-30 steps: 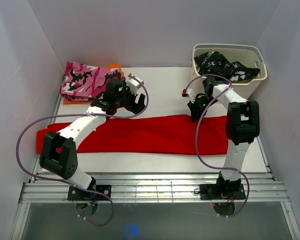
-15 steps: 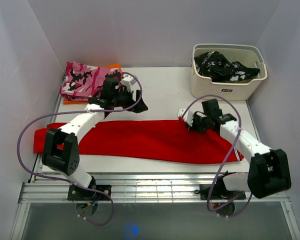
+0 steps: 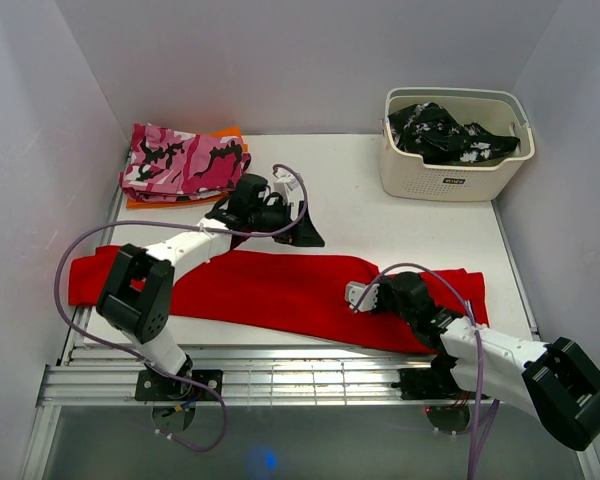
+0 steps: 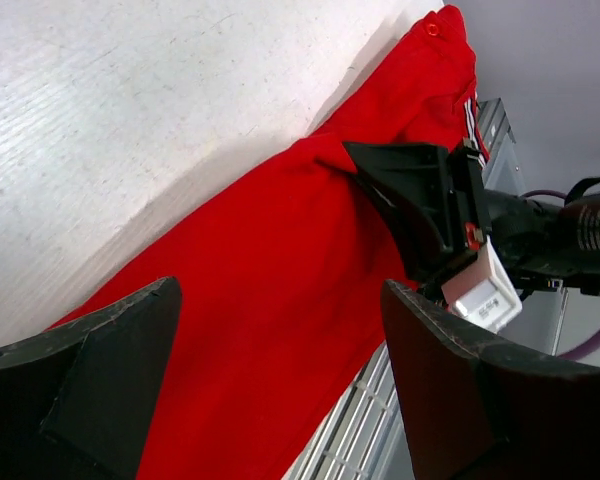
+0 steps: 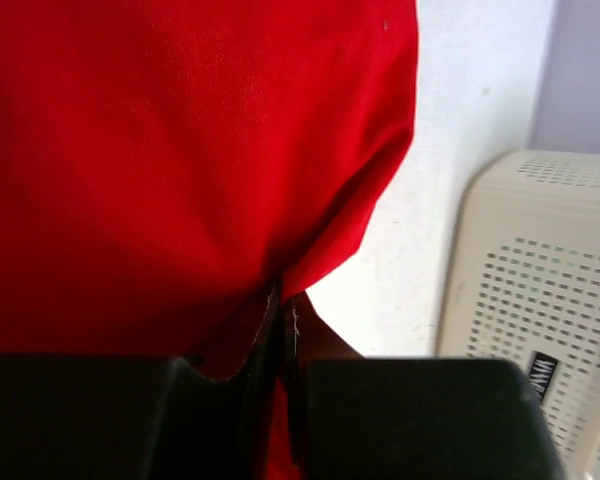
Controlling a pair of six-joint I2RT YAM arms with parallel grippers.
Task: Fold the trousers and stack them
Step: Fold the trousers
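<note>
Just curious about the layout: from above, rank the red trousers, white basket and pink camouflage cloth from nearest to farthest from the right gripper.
1. Red trousers: pinched in the right gripper, near edge.
2. White basket: far right corner.
3. Pink camouflage cloth: far left corner.
</note>
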